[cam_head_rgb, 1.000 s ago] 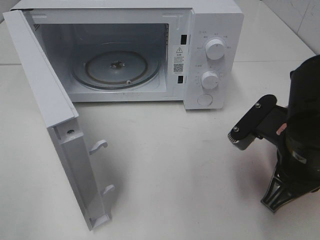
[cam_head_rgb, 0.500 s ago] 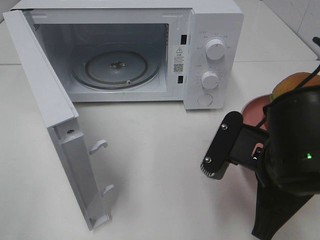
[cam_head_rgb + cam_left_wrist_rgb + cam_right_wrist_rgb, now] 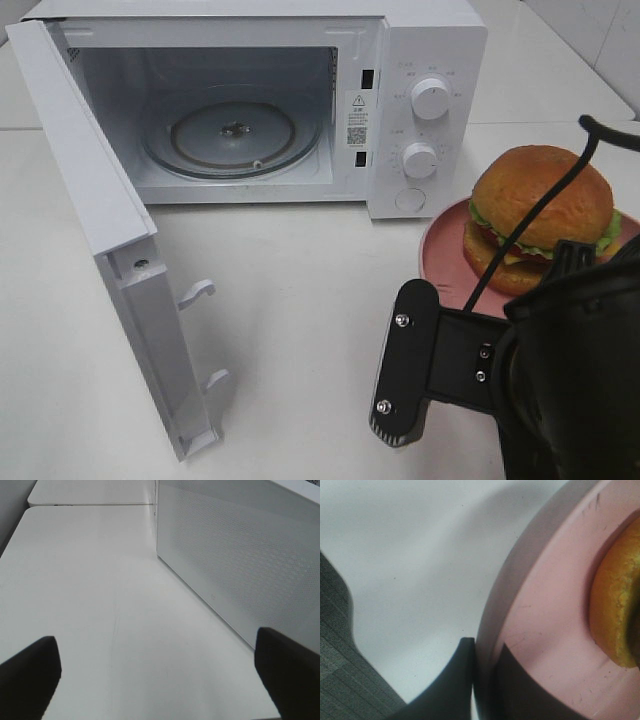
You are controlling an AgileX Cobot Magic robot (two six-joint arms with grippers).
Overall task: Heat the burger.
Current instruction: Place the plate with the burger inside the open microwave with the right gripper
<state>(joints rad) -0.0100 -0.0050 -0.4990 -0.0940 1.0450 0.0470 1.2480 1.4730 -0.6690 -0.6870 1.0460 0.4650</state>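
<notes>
The burger point(image 3: 540, 215), with a golden-brown bun, a dark patty, cheese and lettuce, sits on a round pink plate point(image 3: 445, 250) at the right, just in front of the microwave's control panel point(image 3: 425, 120). In the right wrist view my right gripper point(image 3: 482, 647) is shut on the plate's rim point(image 3: 530, 625), with the bun's edge point(image 3: 615, 610) beside it. In the high view the black right arm point(image 3: 560, 380) hides that gripper. My left gripper point(image 3: 155, 645) is open and empty over bare table.
The white microwave point(image 3: 430, 30) stands at the back with its door point(image 3: 90, 200) swung wide open to the left. Its glass turntable point(image 3: 232, 135) carries nothing. The door's perforated panel point(image 3: 240, 555) fills one side of the left wrist view.
The right arm has moved left and toward the camera. The burger and pink plate, unseen a second ago, have come into partial view at the right.
</notes>
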